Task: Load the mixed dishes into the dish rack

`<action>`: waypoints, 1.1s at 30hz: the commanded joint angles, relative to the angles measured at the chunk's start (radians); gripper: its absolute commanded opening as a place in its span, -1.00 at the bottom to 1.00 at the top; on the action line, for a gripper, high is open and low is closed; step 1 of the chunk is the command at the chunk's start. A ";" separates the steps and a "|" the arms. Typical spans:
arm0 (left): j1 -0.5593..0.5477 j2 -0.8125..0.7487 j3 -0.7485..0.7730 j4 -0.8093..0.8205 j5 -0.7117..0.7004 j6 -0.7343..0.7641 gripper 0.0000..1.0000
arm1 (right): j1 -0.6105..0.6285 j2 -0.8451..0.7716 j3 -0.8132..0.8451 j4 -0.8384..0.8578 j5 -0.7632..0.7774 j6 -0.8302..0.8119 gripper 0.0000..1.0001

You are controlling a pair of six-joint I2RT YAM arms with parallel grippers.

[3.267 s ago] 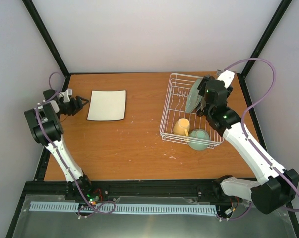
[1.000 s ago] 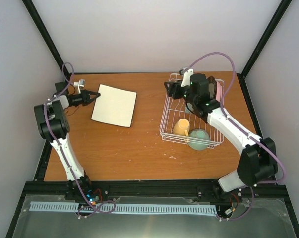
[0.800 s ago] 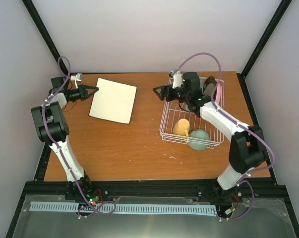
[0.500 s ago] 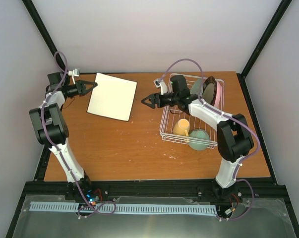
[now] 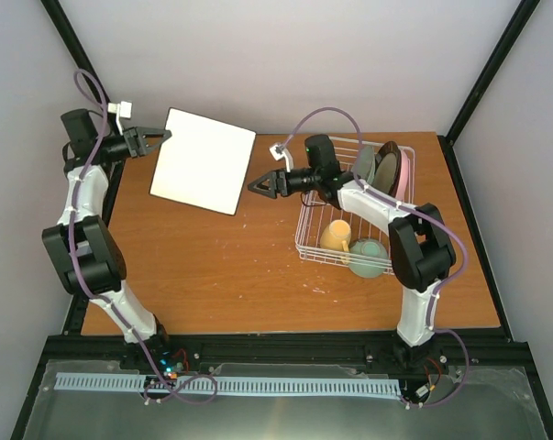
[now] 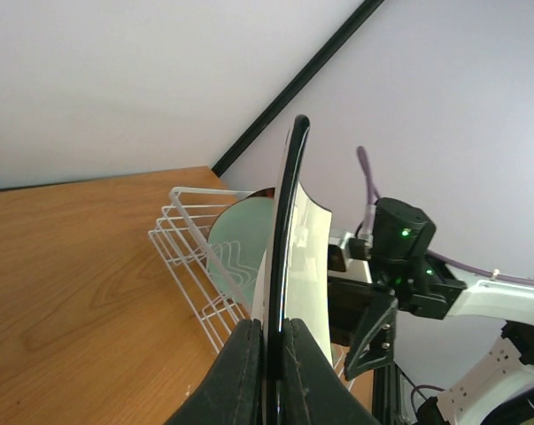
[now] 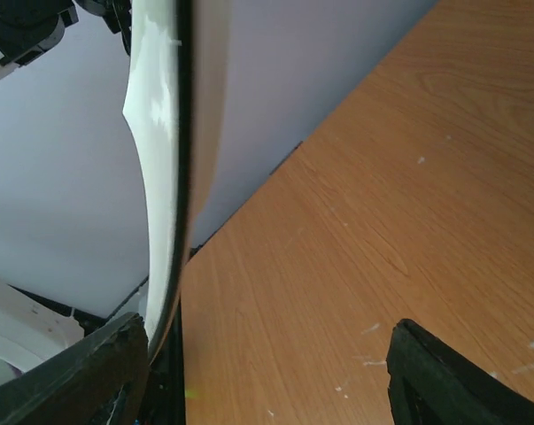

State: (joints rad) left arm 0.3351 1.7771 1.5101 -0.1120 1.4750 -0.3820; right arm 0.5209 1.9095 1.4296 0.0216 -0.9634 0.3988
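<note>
left claw (image 5: 159,139) pinches the tilted white square plate (image 5: 203,160).

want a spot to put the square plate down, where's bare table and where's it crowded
Bare wood spans the table centre and near-left, bordered by the dish rack on the right and the left arm on the left. Crowded: the rack's near end holds the pale yellow mug and mint-green bowl; upright plates fill its far right corner.

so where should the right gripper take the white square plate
On the free edge nearest the right gripper, opposite the edge the left gripper pinches. The white square plate hangs clear of the table, its thin rim edge-on to the open jaws, so probably come straight in from the dish rack side.
</note>
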 commanded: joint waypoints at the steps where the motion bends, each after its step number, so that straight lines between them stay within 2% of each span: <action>1: -0.004 -0.101 0.027 0.013 0.135 -0.068 -0.99 | 0.014 0.028 0.023 0.192 -0.061 0.115 0.46; 8: -0.004 -0.159 -0.037 0.033 0.118 -0.085 -0.99 | 0.037 0.037 0.020 0.407 -0.086 0.251 0.47; 13: -0.004 -0.195 -0.095 0.128 0.106 -0.163 -0.99 | 0.055 0.065 0.023 0.565 -0.110 0.371 0.47; 18: -0.008 -0.206 -0.116 0.184 0.096 -0.206 -0.99 | 0.083 0.115 0.044 0.754 -0.137 0.505 0.37; 20: -0.012 -0.210 -0.128 0.211 0.095 -0.225 -0.99 | 0.096 0.137 0.065 0.816 -0.159 0.557 0.21; 25: -0.019 -0.212 -0.147 0.238 0.084 -0.244 -0.99 | 0.117 0.165 0.100 0.909 -0.186 0.631 -0.42; 28: -0.022 -0.214 -0.157 0.246 0.076 -0.249 -0.99 | 0.120 0.168 0.094 0.974 -0.184 0.677 -0.92; 32: -0.025 -0.213 -0.158 0.223 0.056 -0.229 -0.98 | 0.119 0.145 0.065 0.997 -0.159 0.671 -0.94; 33: -0.024 -0.213 -0.152 0.197 0.046 -0.208 -0.86 | 0.119 0.134 0.053 0.981 -0.146 0.649 -0.94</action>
State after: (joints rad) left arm 0.3290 1.5826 1.3369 0.0963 1.4960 -0.5850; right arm 0.5972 2.1071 1.4948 0.8669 -1.0336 1.0424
